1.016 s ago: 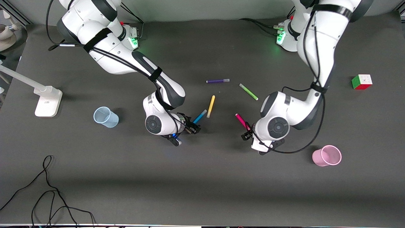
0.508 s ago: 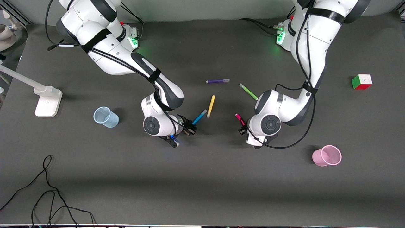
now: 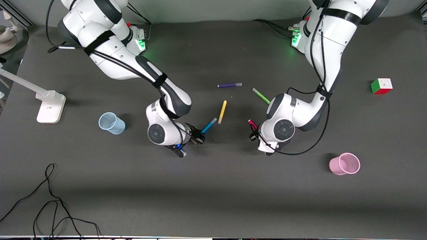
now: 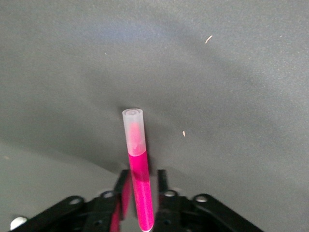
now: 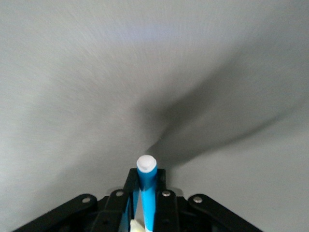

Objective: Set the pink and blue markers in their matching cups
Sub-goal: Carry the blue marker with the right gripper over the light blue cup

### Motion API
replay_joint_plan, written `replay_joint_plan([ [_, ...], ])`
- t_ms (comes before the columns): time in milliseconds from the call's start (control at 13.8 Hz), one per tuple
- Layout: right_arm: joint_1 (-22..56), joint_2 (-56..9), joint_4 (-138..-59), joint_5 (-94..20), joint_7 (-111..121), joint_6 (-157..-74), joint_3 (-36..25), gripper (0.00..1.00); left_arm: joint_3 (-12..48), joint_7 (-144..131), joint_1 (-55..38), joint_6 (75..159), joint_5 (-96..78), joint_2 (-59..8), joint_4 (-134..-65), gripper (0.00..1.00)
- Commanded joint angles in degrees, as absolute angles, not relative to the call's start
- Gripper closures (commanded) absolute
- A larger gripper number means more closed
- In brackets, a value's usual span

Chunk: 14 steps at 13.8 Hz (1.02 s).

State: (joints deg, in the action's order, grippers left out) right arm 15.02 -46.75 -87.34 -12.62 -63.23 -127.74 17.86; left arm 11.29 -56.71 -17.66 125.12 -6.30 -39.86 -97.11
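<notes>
Near the middle of the worktop [image 3: 213,186] the right arm has a marker in hand and the left is still closing on one, and the coming move turns on how far each one is from its cup. The right gripper [image 3: 197,136] has its jaws clamped on the blue marker [image 3: 209,125], whose long axis slants up and away from the jaws toward the yellow marker [image 3: 222,112]; in the right wrist view the blue marker [image 5: 146,193] stands out straight between the closed jaws, white barrel end outward. The pale blue cup [image 3: 111,123] sits well apart from it, toward the right arm's end of the worktop, so the right arm is the nearer one for that trip. The left gripper [image 3: 254,134] has its jaws still closing on the pink marker [image 3: 252,124], and the left wrist view shows the pink marker [image 4: 136,166] between them at its lower barrel with the pale cap pointing away from the jaws. The pink cup [image 3: 345,163] stands toward the left arm's end, nearer the front camera than the left gripper, upright with its mouth open. Each marker probably needs tipping toward vertical before it can drop into its cup. Purple [image 3: 229,85] and green [image 3: 261,96] markers lie untouched.
</notes>
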Motion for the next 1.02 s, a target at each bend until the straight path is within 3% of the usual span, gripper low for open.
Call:
replay_joint_plan([
  [0, 13.6, -36.2, -88.5, -10.5, -61.5, -119.6, 15.0, 1.00, 10.7, -57.7, -18.5, 127.2, -7.2, -39.5, -98.9, 0.99],
  [363, 13.7, -19.6, -99.8, -3.5, -39.4, -118.1, 4.9, 1.00, 10.7, -57.6, -18.5, 127.1, -7.2, -39.5, -99.1, 0.99],
  [508, 13.6, -12.8, -105.8, 0.1, -30.4, -119.9, 1.2, 1.00, 10.7, -57.7, -18.4, 126.9, -7.2, -39.3, -99.1, 0.57],
  [653, 13.7, -4.9, -114.1, 0.1, -17.6, -124.3, -2.8, 1.00, 10.8, -57.7, -18.3, 126.7, -7.3, -39.2, -99.1, 0.33],
  [871, 13.8, 4.9, -125.7, 0.6, -7.1, -131.4, -7.4, 1.00, 10.7, -57.7, -18.5, 127.0, -7.3, -39.3, -99.1, 0.34],
  [944, 13.8, 7.3, -130.0, 0.7, -4.8, -135.3, -8.5, 1.00, 10.7, -57.7, -18.5, 127.2, -7.3, -39.5, -99.1, 0.39],
])
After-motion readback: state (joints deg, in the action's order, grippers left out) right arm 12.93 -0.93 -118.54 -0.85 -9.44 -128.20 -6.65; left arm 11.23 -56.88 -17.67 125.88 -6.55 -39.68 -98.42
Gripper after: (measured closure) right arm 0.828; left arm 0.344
